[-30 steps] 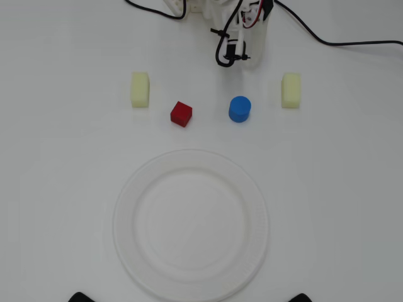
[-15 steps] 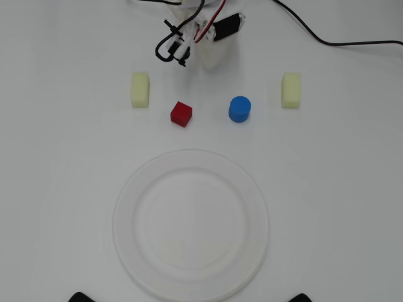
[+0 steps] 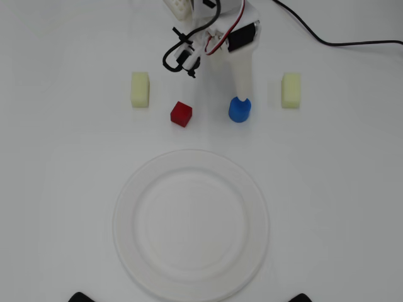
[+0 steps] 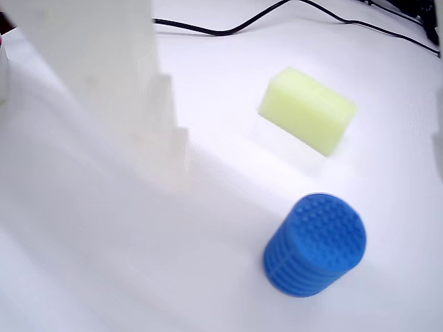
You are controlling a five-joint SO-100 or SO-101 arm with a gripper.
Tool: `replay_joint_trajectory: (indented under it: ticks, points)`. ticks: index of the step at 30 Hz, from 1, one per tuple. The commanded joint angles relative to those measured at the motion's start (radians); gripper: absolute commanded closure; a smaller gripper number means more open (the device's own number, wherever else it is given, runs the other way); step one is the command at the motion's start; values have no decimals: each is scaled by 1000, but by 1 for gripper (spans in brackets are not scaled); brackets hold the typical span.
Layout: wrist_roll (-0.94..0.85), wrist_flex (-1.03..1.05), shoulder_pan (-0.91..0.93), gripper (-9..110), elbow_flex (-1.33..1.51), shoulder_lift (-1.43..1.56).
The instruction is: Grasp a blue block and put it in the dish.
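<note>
The blue block [image 3: 239, 110] is a short ribbed cylinder standing on the white table, above and to the right of the dish in the overhead view. In the wrist view the blue block [image 4: 315, 245] stands at the lower right. My gripper [image 3: 242, 95] reaches down from the top, and its long white finger's tip is over the block's far edge. In the wrist view this white finger [image 4: 104, 69] is at the left, a clear gap away from the block. The jaws look open and hold nothing. The dish [image 3: 123, 207] is a large white ribbed plate and has nothing in it.
A red cube [image 3: 181, 114] sits left of the blue block. Pale yellow blocks lie at the left [image 3: 140, 89] and the right [image 3: 290, 90]; the right one shows in the wrist view [image 4: 308, 111]. A black cable [image 3: 327, 41] runs along the top right.
</note>
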Motion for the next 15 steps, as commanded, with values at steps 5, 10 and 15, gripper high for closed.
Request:
replay_joint_trajectory:
  ticks: [5,10,15]
  points:
    - [41,-55,-120,66,-81,-129]
    - [54,-109,-152,66,-135,-321]
    - [34,-130,-120,66,-190,-445]
